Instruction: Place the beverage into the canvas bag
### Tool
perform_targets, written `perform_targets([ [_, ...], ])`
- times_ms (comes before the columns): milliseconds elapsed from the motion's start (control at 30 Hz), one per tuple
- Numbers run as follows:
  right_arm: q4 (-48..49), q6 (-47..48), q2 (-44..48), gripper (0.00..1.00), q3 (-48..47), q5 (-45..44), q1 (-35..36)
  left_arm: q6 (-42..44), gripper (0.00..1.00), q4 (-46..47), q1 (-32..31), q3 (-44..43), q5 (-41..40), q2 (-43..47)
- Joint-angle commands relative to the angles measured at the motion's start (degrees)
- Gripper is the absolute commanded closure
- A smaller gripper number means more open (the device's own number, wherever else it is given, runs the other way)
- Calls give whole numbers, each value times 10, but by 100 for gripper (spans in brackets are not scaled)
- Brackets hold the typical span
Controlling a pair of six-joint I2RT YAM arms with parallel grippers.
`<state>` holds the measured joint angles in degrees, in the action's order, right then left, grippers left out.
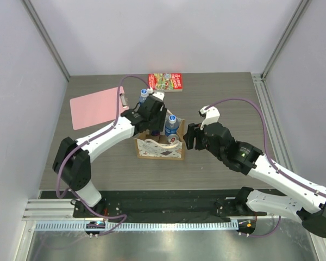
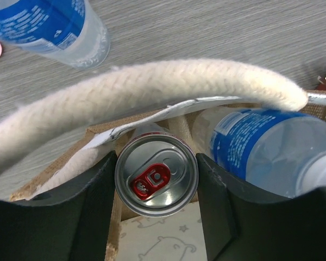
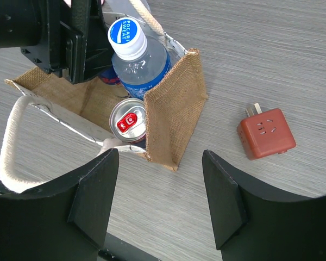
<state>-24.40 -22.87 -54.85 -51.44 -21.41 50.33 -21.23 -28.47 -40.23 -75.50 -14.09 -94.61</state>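
Table point(image 1: 217, 98): grey-brown wood-grain top, matte, evenly lit; only faint shadows are noted. The enclosure is formed by three plain pale panels: left wall point(image 1: 22, 81), back wall point(image 1: 163, 32), right wall point(image 1: 309, 65). The panels are joined at the far corners by slanted grey metal posts point(image 1: 46, 38). An aluminium rail point(image 1: 261, 92) is seen along the right edge of the table.

A pink sheet point(image 1: 92, 109) is laid flat at far left. A red printed packet point(image 1: 165, 81) is set at the far edge. A red plug adaptor point(image 3: 265, 132) is recorded on bare tabletop in the right wrist view.

At the near edge a black plate point(image 1: 168, 204) is fixed, then a white perforated strip point(image 1: 168, 225), then a glossy steel surface point(image 1: 168, 244) on which glare is observed.
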Motion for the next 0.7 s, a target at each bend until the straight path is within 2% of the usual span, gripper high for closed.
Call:
perform_targets([
  [0, 27, -8, 12, 32, -2, 1, -1, -13, 40, 33, 1, 0, -38, 63],
  [133, 24, -7, 8, 32, -11, 1, -1, -14, 26, 17, 1, -6, -36, 86],
  [233, 22, -6, 4, 32, -17, 1, -1, -14, 20, 1, 1, -15, -31, 103],
  [400, 19, -4, -5, 32, -30, 7, -1, -18, 19, -40, 1, -47, -33, 132],
  [467, 16, -2, -6, 32, -33, 6, -1, -18, 19, -69, 1, -87, -63, 136],
  [567, 16, -2, -1, 32, -31, 4, -1, -19, 15, -105, 9, -136, -109, 128],
  [667, 15, -3, 5, 32, -27, 4, -1, -13, 8, -100, 30, -177, -132, 111],
])
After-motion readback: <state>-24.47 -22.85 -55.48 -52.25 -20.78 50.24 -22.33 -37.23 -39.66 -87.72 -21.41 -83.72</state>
